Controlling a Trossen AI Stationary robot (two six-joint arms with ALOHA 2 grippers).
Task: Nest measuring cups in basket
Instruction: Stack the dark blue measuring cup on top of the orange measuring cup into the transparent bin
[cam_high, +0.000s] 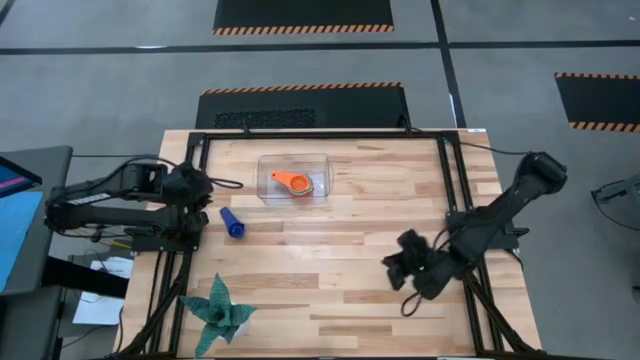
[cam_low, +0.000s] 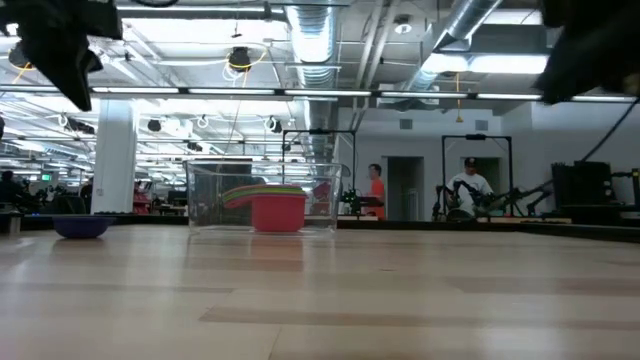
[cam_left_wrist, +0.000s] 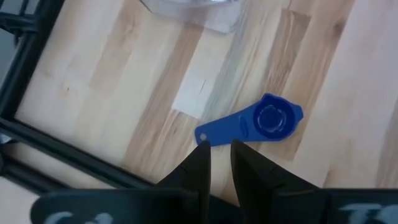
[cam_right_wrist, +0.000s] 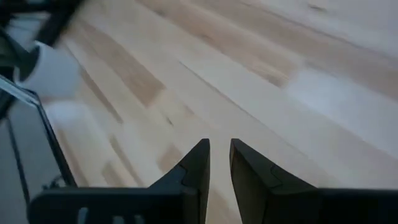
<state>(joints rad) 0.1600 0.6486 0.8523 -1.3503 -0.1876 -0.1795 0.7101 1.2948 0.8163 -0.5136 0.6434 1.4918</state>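
Observation:
The clear basket (cam_high: 295, 176) stands on the far middle of the table. It holds nested cups with the orange cup (cam_high: 292, 183) on top; in the low view the red cup (cam_low: 278, 213) shows under yellow, green and orange rims. The blue cup (cam_high: 232, 222) (cam_left_wrist: 270, 119) (cam_low: 82, 227) rests on the table to the left and near side of the basket. Its handle (cam_left_wrist: 217, 129) points toward my left gripper (cam_left_wrist: 219, 158) (cam_high: 205, 190), which is slightly open and hovers above it without touching. My right gripper (cam_right_wrist: 219, 155) (cam_high: 397, 267) is partly open over bare wood on the right.
A teal spiky paper plant (cam_high: 218, 312) sits at the near left corner of the table. A black frame (cam_high: 445, 180) runs around the table's edges. Bare wood lies between the basket and my right arm. People show in the room beyond the far edge.

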